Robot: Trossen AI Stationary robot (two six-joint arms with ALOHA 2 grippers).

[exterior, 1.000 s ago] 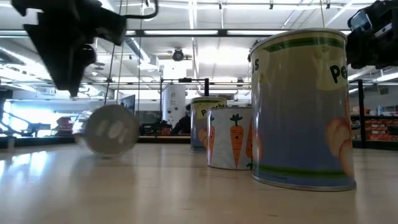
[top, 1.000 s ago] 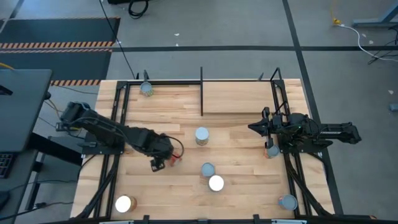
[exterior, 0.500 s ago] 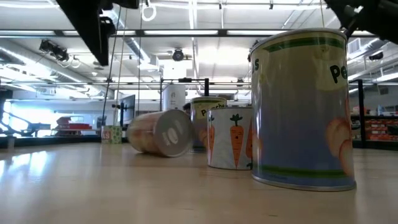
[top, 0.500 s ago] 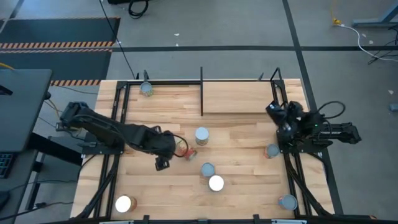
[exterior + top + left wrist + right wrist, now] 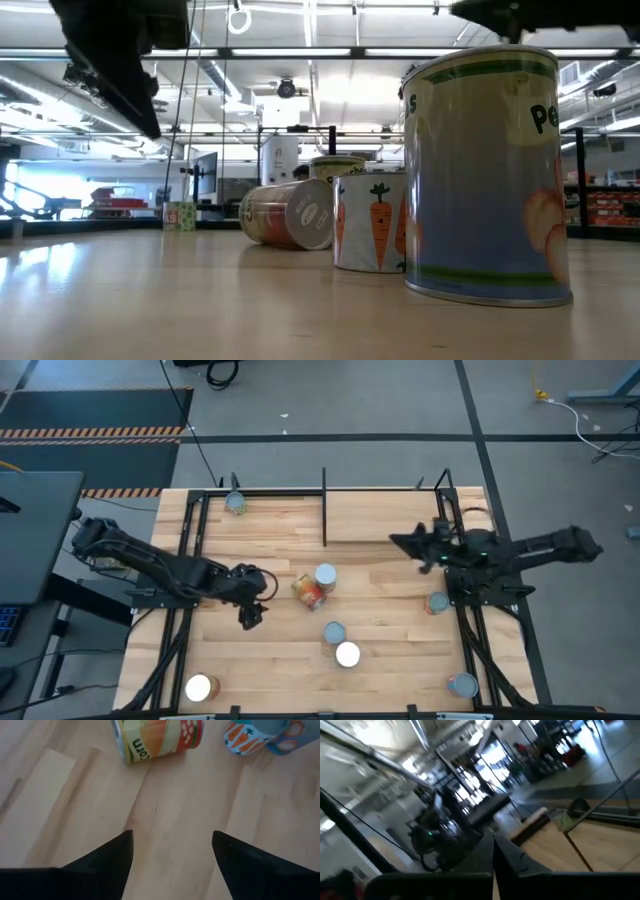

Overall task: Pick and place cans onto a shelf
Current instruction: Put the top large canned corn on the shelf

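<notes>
Beside the upright silver-topped can (image 5: 325, 576) at mid-table lies the tipped can (image 5: 309, 591), on its side and touching or nearly touching it; contact cannot be confirmed. This upright can serves as landmark. The left gripper (image 5: 250, 612) hovers above the tabletop (image 5: 390, 650) on the far side of the tipped can from the landmark, fingers apart and holding nothing. From the left wrist view, the tipped can (image 5: 157, 738) lies ahead of the open fingertips (image 5: 125, 851), label side facing them, its long axis running crosswise to the line of approach. Judgement: as the jaws stand they span along that axis, so a grasp across the body calls for a wrist turn.

The right gripper (image 5: 418, 546) hangs on the opposite side of the landmark, farther off, over the edge of the shelf (image 5: 390, 520); fingers appear together, nothing held. The left arm is the nearer.

Two more cans (image 5: 334, 632) stand upright nearer the table's front edge than the landmark.
</notes>
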